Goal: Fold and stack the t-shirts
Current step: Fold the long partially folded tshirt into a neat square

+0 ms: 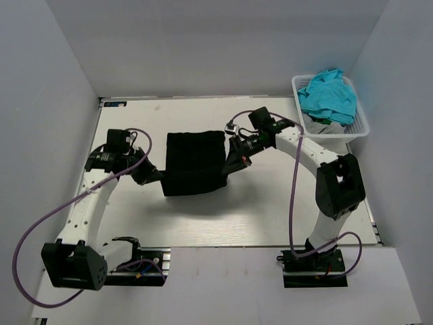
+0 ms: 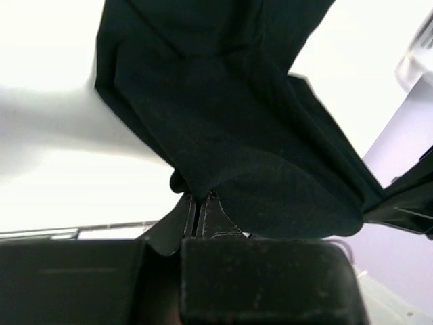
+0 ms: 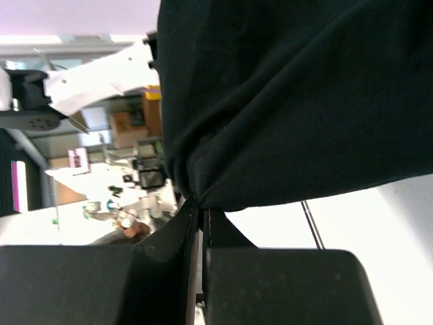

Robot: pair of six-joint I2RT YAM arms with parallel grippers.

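A black t-shirt (image 1: 195,162) hangs as a folded panel between my two arms above the middle of the table. My left gripper (image 1: 160,177) is shut on its lower left corner. My right gripper (image 1: 232,164) is shut on its right edge. In the left wrist view the black cloth (image 2: 230,128) bunches into the tips of my shut left gripper (image 2: 199,198). The right wrist view shows the same cloth (image 3: 291,101) gathered where my shut right gripper (image 3: 198,206) pinches it. Each pair of jaws stands pressed together with cloth between.
A white lattice basket (image 1: 362,125) stands at the back right corner, holding turquoise cloth (image 1: 329,96) and some grey cloth. Pale walls close in the table on the left, back and right. The arm bases sit at the near edge.
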